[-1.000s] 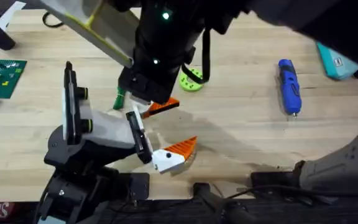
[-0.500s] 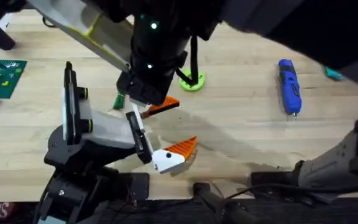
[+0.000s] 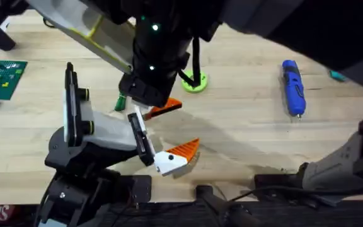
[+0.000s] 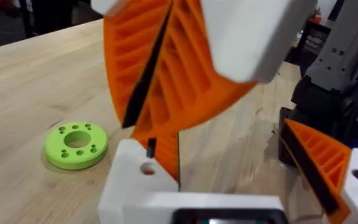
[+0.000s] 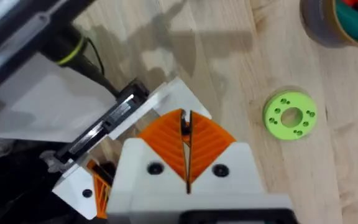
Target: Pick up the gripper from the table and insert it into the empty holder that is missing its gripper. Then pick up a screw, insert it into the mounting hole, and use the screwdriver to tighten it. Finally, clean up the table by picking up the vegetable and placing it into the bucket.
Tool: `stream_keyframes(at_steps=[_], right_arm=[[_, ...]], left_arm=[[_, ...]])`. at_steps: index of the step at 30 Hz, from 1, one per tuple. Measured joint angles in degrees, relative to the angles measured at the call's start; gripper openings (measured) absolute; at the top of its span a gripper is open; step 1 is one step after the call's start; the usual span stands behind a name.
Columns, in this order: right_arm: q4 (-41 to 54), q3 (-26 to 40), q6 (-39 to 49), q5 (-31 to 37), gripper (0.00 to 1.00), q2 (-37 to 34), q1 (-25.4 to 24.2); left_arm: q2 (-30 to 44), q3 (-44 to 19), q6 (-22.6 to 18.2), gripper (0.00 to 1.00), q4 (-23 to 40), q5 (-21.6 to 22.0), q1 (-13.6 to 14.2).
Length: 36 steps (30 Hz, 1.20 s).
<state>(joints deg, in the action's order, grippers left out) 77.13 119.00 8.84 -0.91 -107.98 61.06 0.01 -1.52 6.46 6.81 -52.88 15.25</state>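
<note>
My right gripper (image 5: 185,146) reaches across the table and is shut on a small dark screw. It holds the screw at the mounting hole of the finger set in the left arm's holder. The left gripper (image 3: 180,128) is open, both its fingers in place, one still lacking its screw. The blue screwdriver (image 3: 293,87) lies at the far right. The dark green vegetable (image 3: 120,101) peeks out beside the right arm. The bucket (image 5: 340,22) holds colourful pieces. The screw is between my right gripper's fingertips.
A lime-green disc with holes (image 3: 194,82) lies just behind the grippers. A green circuit board (image 3: 2,75) sits at the table's left edge. A teal pouch corner (image 3: 338,74) shows at the far right. Bare wood (image 3: 244,126) lies between the grippers and the screwdriver.
The right arm has shifted slightly left over the holder, uncovering more of the lime disc and hiding most of the teal pouch. The left arm has stayed still.
</note>
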Motion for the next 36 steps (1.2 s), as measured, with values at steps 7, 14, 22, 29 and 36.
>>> stream_keyframes(at_steps=[7,14,22,29,36], right_arm=[[-1.0,-1.5,0.0,0.0,0.003,0.0,0.0],[-2.0,-4.4,0.0,0.0,0.003,0.0,0.0],[-2.1,-4.7,0.0,0.0,0.003,0.0,0.0],[-3.2,-4.7,0.0,0.0,0.003,0.0,0.0],[-3.4,-4.7,0.0,0.0,0.003,0.0,0.0]], left_arm=[[0.0,0.0,0.0,0.985,0.0,0.0,0.0],[0.0,0.0,0.0,0.985,0.0,0.0,0.0],[0.0,0.0,0.0,0.985,0.0,0.0,0.0],[0.0,0.0,0.0,0.985,0.0,0.0,0.0],[0.0,0.0,0.0,0.985,0.0,0.0,0.0]])
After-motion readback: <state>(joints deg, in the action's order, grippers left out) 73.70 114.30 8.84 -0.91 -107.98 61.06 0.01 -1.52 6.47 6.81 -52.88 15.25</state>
